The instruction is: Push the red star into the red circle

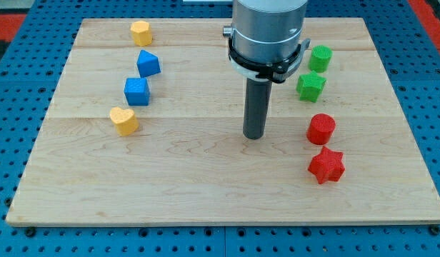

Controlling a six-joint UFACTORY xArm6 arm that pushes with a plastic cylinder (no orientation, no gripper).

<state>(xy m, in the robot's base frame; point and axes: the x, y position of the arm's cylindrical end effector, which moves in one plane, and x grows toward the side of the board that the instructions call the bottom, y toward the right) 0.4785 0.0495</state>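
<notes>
Wooden worktop [206, 185] seen on blue pegboard [13, 93]. At view's left: yellow heart [124, 120], blue cube [136, 91], blue triangular block [148, 63], yellow hexagon [141, 33]. My tip [254, 135] placed mid-board, touching no block, well left of red circle [321, 128]. No jaws fitted, only rod. Green blocks [311, 86] [320, 58] seen above. Red star [326, 165] found at view's lower right, just below red circle, small gap between.

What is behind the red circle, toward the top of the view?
Behind the red circle stand two green blocks, one behind the other. Nothing covers them; the nearer block is a star. My tip is at the circle's left.
</notes>
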